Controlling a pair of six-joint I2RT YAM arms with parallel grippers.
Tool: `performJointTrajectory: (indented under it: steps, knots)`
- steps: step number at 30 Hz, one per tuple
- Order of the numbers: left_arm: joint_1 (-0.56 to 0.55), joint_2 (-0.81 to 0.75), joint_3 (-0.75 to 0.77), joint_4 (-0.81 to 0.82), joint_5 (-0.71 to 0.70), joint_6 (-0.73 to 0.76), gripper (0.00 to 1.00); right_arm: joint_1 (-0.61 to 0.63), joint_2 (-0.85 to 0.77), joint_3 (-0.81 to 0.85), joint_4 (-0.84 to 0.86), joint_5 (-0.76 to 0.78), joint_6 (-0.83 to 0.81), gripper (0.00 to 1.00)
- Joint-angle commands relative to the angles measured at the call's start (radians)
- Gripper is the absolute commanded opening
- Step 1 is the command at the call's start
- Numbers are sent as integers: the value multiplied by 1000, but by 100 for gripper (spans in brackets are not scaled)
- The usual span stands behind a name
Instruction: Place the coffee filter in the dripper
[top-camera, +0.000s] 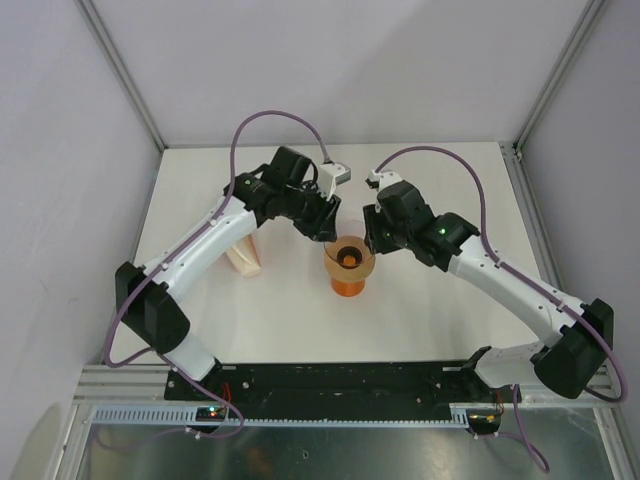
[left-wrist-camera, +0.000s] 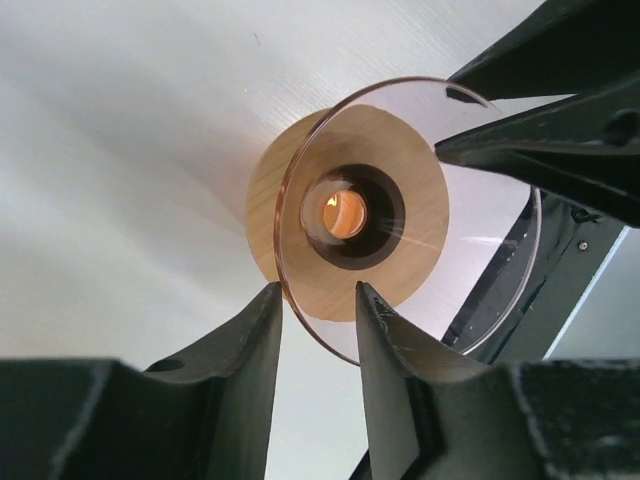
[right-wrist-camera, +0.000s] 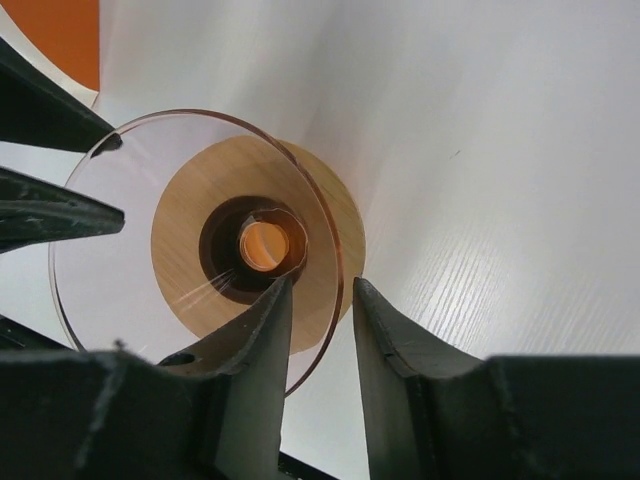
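The dripper (top-camera: 350, 260) is standing upright roughly mid-table (top-camera: 440, 310), mouth up, on top of an orange base (top-camera: 349, 287). I can't tell whether that base is a separate cup or part of the dripper. Both arms reach in over it from either side.

The left gripper (left-wrist-camera: 317, 300) is partly open, with one finger outside the dripper's rim and the other inside, so the thin clear rim runs through the gap. From the left wrist view it looks like the rim just brushes the outer finger, but the jaws aren't pinched onto it. The right gripper (right-wrist-camera: 322, 290) is doing pretty much the same on the opposite side: jaws apart, rim passing between them, not clamped. Each wrist camera also catches the other arm's fingers (left-wrist-camera: 540, 150) poking in over the far edge of the rim.

Looking straight down the cone, you see through the see-through wall to a tan ring lower down and a glowing orange hole right at the bottom.

As for the coffee filter, honestly I can't make out one inside the dripper in any of the three views. A cream stack of folded filters (top-camera: 245, 258) lies on the table left of the dripper, near it but not touching, partly under the left arm.
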Motion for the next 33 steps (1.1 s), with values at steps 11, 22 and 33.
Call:
performJointTrajectory:
  steps: [11,22,33]
  knots:
    - [2,-49,4,2,-37,25,42,15,-33,42,17,33,14,32]
    - [129,-138,98,2,-94,34,66,17,-166,54,41,51,-60,41]
    - [449,-336,-155,2,-155,63,55,48,-211,46,56,71,-91,41]
